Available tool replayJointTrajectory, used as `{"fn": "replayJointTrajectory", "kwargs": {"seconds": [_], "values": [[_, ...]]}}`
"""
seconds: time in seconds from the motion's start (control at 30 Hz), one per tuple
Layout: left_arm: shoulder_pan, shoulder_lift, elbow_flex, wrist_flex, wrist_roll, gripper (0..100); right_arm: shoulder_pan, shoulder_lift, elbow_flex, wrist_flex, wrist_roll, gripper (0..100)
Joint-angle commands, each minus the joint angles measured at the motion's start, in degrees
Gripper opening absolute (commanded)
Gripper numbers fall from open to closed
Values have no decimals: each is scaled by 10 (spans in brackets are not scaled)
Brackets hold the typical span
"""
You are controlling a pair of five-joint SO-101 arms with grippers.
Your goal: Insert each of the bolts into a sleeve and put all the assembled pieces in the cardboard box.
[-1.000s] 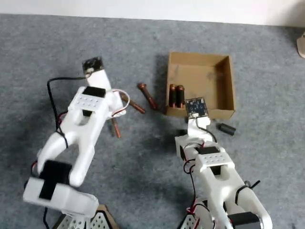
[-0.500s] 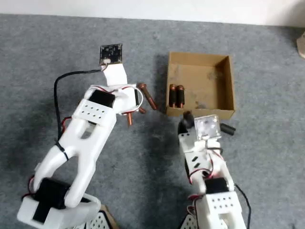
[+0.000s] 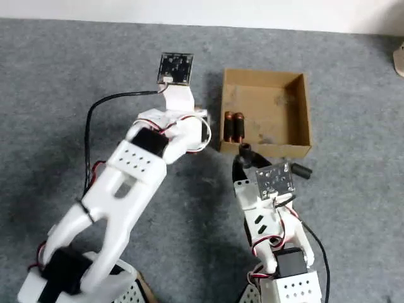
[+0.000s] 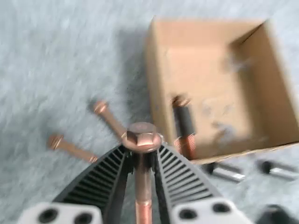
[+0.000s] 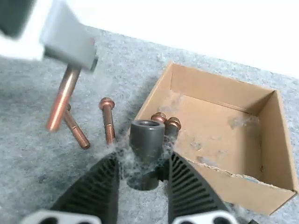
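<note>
Here, the grey, felt-like bench (image 3: 328,57) lies open to the left of and beyond the square cardboard box (image 3: 265,74), whose floor is mostly bare. The left arm (image 3: 136,170) ends just beside the box's left wall. Its ribbed black jaws are closed to a narrow gap on the shank of a copper-coloured hex-head bolt (image 4: 141,140). The right arm (image 3: 268,214) stands before the front wall, and its jaws grip an upright dark cylindrical sleeve (image 5: 146,136). Two assembled pieces (image 3: 233,126) lie side by side inside, against the left wall. Two loose bolts (image 4: 110,119) and two loose sleeves (image 4: 226,172) rest on the bench outside the box.
</note>
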Motion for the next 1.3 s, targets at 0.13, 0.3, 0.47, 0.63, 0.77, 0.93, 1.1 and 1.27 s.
{"fn": "replayJointTrajectory", "kwargs": {"seconds": [0.13,0.3,0.47,0.63,0.77,0.93,1.1,1.27], "values": [[9,-145,19,-27,55,5,-34,-15,81,1,28,5],[13,-209,81,-60,98,5,-68,-15,81,2,44,5],[39,-276,182,-172,97,5,-73,-15,81,2,45,5],[62,-323,272,-277,99,5,-73,-15,81,2,45,5],[66,-329,313,-331,100,5,-73,-15,81,1,45,5],[66,-327,318,-334,105,5,-73,-15,81,1,45,5],[66,-326,318,-335,164,5,-73,-15,80,1,45,5],[66,-326,319,-335,169,5,-74,-15,80,0,45,5]]}}
